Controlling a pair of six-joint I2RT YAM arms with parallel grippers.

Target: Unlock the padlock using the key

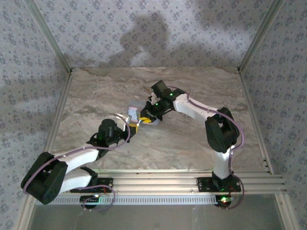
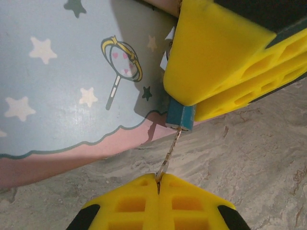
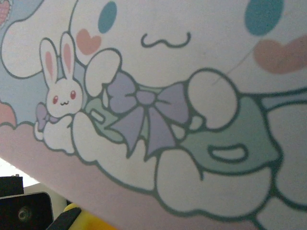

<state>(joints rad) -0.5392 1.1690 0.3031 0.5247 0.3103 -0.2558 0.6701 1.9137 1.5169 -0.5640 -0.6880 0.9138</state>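
The left gripper point(image 2: 158, 188) jaws pinch the thin key point(image 2: 170, 149), tip in the padlock point(image 2: 180, 116) at one o'clock, which the right gripper point(image 2: 193, 101) jaws clamp beside the tin point(image 2: 57, 72). An off-axis twist could bend the key!

The left arm point(image 1: 81, 155) and the right arm point(image 1: 196, 108) reach in from the near edge of a marbled table point(image 1: 192, 143) and meet near its middle. The left gripper point(image 1: 135, 126) and the right gripper point(image 1: 147, 120) bring yellow fingertips close together (what lies between them is a thin key with its tip in a padlock). A pale tin point(image 1: 132, 111) sits just behind them. Patterned walls point(image 1: 144, 28) surround the table.
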